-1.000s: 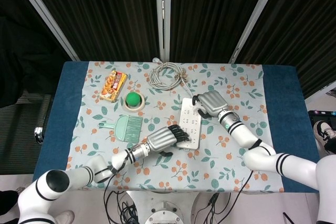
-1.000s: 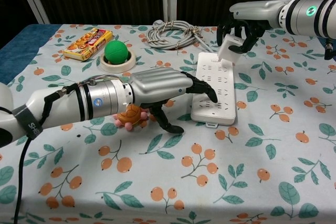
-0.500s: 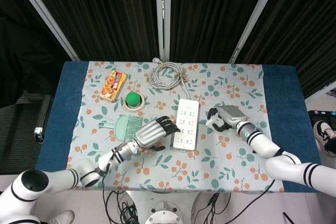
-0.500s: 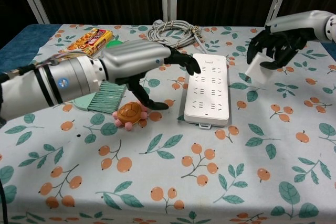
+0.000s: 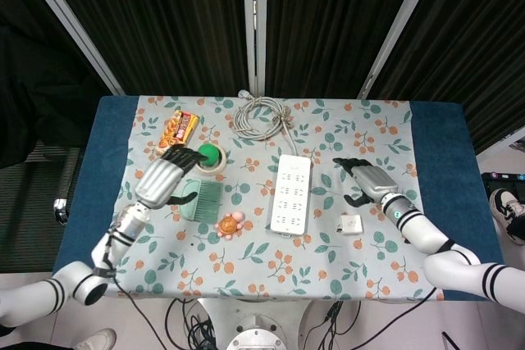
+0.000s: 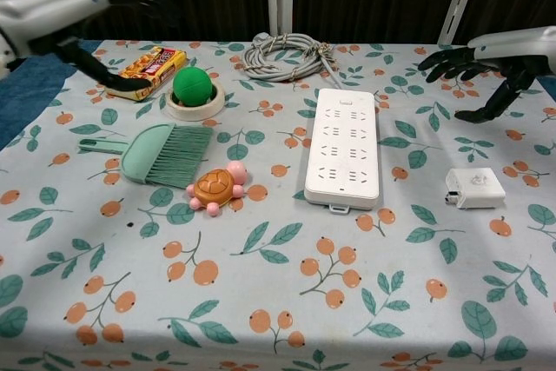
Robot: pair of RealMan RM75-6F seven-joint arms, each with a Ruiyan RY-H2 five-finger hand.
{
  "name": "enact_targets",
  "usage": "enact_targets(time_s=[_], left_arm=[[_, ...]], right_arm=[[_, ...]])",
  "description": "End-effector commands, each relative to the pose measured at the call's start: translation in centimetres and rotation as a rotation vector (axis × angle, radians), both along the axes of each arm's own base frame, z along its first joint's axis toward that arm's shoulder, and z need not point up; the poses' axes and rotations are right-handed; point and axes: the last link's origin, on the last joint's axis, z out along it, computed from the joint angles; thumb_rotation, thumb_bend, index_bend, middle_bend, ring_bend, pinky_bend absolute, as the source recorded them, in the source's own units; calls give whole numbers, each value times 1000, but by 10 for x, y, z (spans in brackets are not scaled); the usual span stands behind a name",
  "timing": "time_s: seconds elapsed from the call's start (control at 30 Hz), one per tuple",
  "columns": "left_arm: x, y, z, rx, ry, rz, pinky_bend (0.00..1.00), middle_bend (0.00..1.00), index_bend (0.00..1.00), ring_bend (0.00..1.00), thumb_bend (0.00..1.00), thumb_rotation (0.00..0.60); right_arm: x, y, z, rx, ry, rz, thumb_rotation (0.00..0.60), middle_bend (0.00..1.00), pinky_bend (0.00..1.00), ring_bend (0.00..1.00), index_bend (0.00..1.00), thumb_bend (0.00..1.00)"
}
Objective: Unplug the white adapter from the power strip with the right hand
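The white adapter (image 5: 352,225) (image 6: 474,188) lies flat on the tablecloth, apart from the white power strip (image 5: 289,193) (image 6: 344,155) and to its right. No plug sits in the strip's sockets. My right hand (image 5: 366,180) (image 6: 479,62) hovers above and behind the adapter, fingers spread, holding nothing. My left hand (image 5: 168,176) (image 6: 82,13) is raised over the left side of the table near the snack pack, fingers apart and holding nothing.
A green brush (image 5: 197,198) (image 6: 165,154) and an orange turtle toy (image 5: 230,223) (image 6: 216,189) lie left of the strip. A green ball on a tape ring (image 5: 210,156) (image 6: 193,90), a snack pack (image 5: 177,132) (image 6: 147,72) and a coiled grey cable (image 5: 261,116) (image 6: 287,55) sit further back.
The right hand let go of the adapter, which now lies on the cloth, and lifted away opened. The left hand left the strip and drew back to the far left.
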Motion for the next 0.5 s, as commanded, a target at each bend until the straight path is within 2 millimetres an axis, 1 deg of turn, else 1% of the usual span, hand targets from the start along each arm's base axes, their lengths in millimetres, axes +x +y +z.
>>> enact_targets(time_s=[0.03, 0.13, 0.17, 0.23, 0.27, 0.37, 0.5], left_arm=[[-47, -17, 37, 92, 15, 148, 144, 226, 201, 173, 197, 600], [-77, -35, 61, 152, 27, 244, 142, 226, 201, 173, 197, 600], [-88, -44, 71, 177, 38, 278, 141, 226, 201, 173, 197, 600], [-103, -57, 85, 212, 57, 327, 139, 226, 201, 172, 197, 600], [-110, -66, 92, 233, 66, 355, 138, 226, 201, 172, 197, 600], [-124, -89, 103, 274, 98, 419, 131, 226, 201, 172, 196, 600], [-130, -116, 109, 304, 99, 473, 116, 226, 201, 172, 194, 600]], right_arm=[[-13, 23, 32, -184, 30, 76, 600, 88, 44, 0, 0, 334], [-28, 45, 51, -302, 13, 73, 600, 121, 44, 0, 0, 334], [-36, 57, 60, -344, 6, 65, 600, 126, 44, 0, 0, 334], [-48, 75, 72, -402, 3, 53, 600, 131, 44, 0, 0, 334], [-55, 87, 80, -441, 10, 49, 600, 132, 44, 0, 0, 334], [-70, 116, 95, -528, 30, 36, 600, 131, 44, 0, 0, 334], [-82, 153, 105, -602, 37, 16, 600, 127, 44, 0, 0, 333]])
